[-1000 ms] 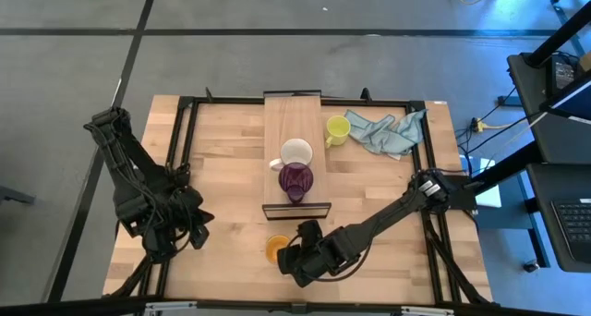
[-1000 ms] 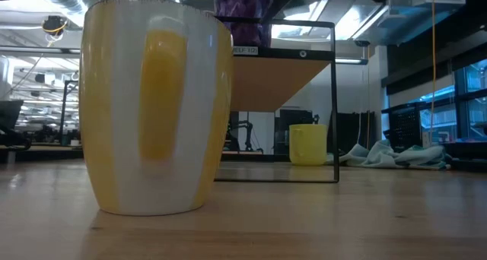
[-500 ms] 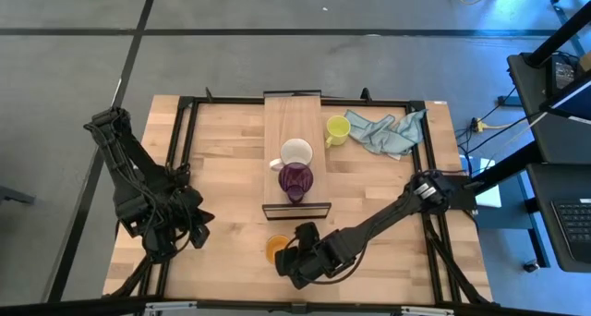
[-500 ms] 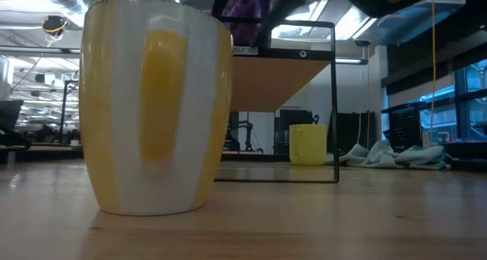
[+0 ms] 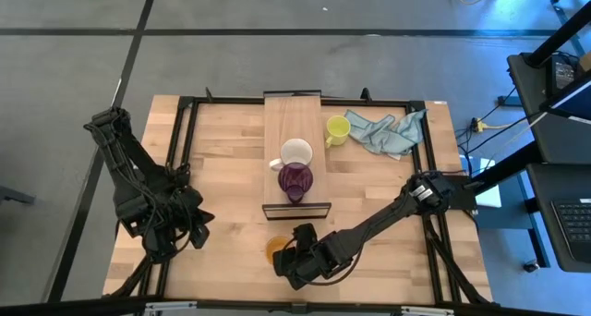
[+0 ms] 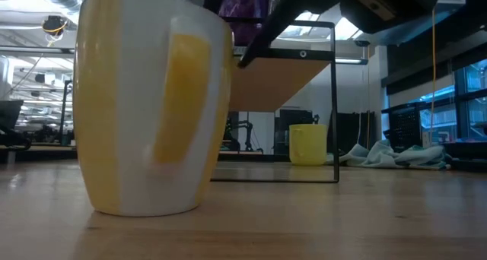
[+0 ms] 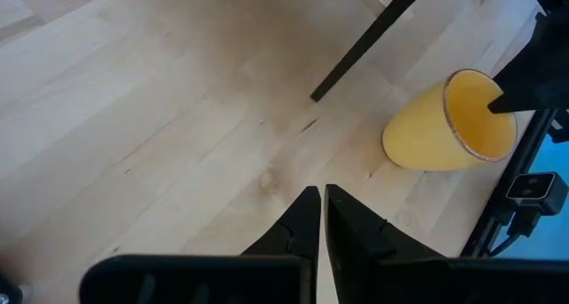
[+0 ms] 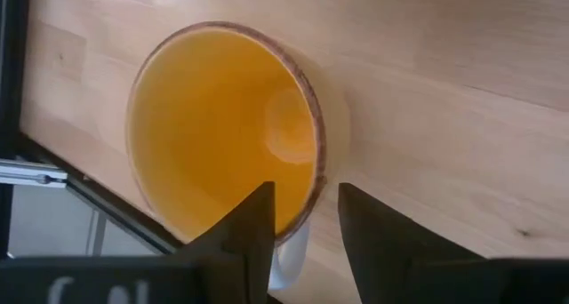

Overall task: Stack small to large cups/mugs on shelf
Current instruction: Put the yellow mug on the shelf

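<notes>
Mugs: three small handled ceramic mugs and one purple glass cup were in view, two on the shelf and two on the light-wood tabletop point(image 5: 222, 159).
Left arm: the dark left gripper point(image 5: 189, 228) waited over the table's left side, well apart from every mug, its two fingers point(image 7: 302, 228) pressed together on nothing.
Orange mug: a small orange-yellow mug with a yellow-and-white striped outside point(image 5: 274, 249) stood near the table's front edge, just in front of the shelf's dark frame; in the low view point(image 6: 152, 104) it leaned slightly.
Right arm: the dark right gripper point(image 5: 294, 261) reached across from the right to the orange mug; its fingers point(image 8: 253, 224) stood apart astride the mug's rim, one inside and one outside.
Shelf: a long narrow light-wood board with a dark frame at its near end point(image 5: 294, 113) lay down the table's middle.
White mug: a small white mug point(image 5: 295, 153) stood upright on the shelf.
Purple cup: a small dark purple cup point(image 5: 295, 179) stood touching the white one, nearer the frame.
Yellow mug: a small yellow mug point(image 5: 337, 128) stood on the tabletop just right of the shelf.
Cloth: a crumpled blue-grey cloth point(image 5: 388, 131) lay beside the yellow mug.
</notes>
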